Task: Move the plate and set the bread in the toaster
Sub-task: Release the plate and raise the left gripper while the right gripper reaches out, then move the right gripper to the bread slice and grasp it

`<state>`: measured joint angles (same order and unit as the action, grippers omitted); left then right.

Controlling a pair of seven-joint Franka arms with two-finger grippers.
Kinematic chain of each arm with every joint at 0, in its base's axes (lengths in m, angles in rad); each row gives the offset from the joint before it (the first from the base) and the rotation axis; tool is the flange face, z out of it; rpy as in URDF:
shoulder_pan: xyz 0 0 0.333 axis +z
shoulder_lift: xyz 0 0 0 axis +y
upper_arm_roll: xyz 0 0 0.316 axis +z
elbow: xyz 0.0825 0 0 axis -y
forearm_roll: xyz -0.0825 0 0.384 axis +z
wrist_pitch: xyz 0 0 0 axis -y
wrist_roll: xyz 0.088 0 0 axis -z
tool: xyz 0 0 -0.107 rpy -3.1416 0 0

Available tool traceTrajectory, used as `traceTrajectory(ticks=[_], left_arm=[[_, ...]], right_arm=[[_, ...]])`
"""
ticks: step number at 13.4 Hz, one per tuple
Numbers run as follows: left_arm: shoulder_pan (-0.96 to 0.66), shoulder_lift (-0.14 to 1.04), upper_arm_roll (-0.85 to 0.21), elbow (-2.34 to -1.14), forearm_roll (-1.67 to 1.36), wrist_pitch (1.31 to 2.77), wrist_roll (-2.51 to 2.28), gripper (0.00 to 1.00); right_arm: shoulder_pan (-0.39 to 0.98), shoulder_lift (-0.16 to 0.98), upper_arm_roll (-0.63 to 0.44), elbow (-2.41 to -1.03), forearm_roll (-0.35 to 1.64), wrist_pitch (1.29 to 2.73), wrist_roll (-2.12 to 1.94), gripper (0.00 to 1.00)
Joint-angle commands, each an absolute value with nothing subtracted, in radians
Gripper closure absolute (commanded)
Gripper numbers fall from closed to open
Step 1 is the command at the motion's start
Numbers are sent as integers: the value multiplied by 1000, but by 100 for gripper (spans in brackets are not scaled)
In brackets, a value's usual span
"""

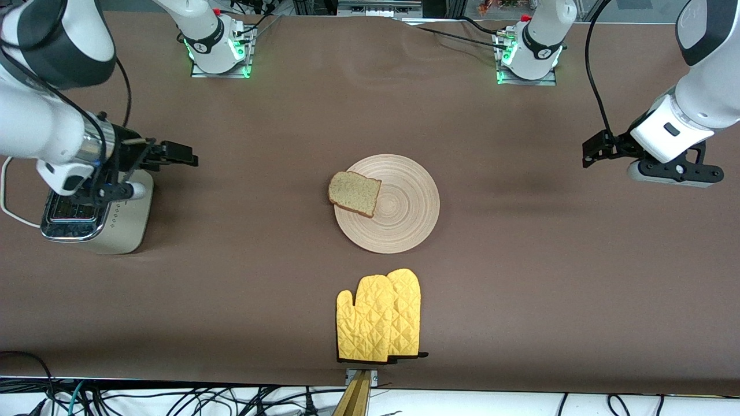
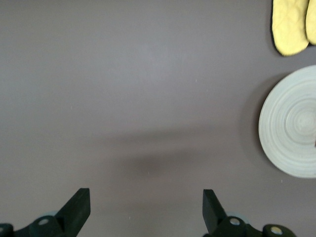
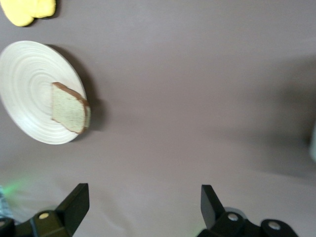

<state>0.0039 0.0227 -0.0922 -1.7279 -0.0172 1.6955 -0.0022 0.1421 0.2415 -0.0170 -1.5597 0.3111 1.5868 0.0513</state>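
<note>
Nearest the front camera: a pair of yellow quilted oven mitts (image 1: 378, 316), lying flat and overlapping at the table's edge, dark trim at the cuffs. Under everything, a brown matte table cover (image 1: 260, 289), smooth and plain. Along the camera-side edge, a tangle of black cables (image 1: 173, 401) on a white floor strip and a wooden post (image 1: 354, 396) below the mitts. Along the top of the front view, two arm bases (image 1: 217, 49) lit green on metal mounting plates.

Farther from the camera than the mitts, at mid-table: the plate (image 1: 387, 203), round, pale wood, ringed with grooves. On it, at the rim toward the right arm's end, the bread (image 1: 354, 193), one corner overhanging the edge. Well apart, at the right arm's end of the table: the toaster (image 1: 98, 216), cream sides, chrome top, white cord curving over the table.

Right gripper (image 1: 173, 153) up in the air just over the toaster's upper corner, fingers spread wide, holding nothing, touching nothing. Left gripper (image 1: 598, 151) hanging over bare cover at the left arm's end, well apart from the plate, fingers likewise spread fully, empty. In both wrist views, black fingertips (image 2: 79, 207) wide apart with only table between them.
</note>
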Motion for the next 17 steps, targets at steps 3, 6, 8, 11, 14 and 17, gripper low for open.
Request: traceTrajectory(ticks=[3, 6, 8, 11, 14, 17], left_arm=[[0, 17, -104, -1684, -18, 1674, 52, 0], [5, 32, -101, -1669, -21, 1675, 64, 0], [6, 38, -101, -1663, -21, 1675, 54, 0], [8, 43, -100, -1658, -21, 1672, 52, 0], [12, 44, -95, -1658, -21, 1672, 52, 0], [11, 46, -95, -1655, -21, 1672, 52, 0]], right_arm=[[173, 333, -20, -1610, 445, 1715, 61, 0], [244, 366, -18, -1658, 451, 1813, 220, 0], [282, 397, -18, -1660, 453, 1839, 247, 0], [313, 431, -18, -1704, 509, 1900, 248, 0], [354, 431, -20, -1791, 584, 2003, 253, 0], [452, 436, -18, -1871, 586, 2164, 320, 0]])
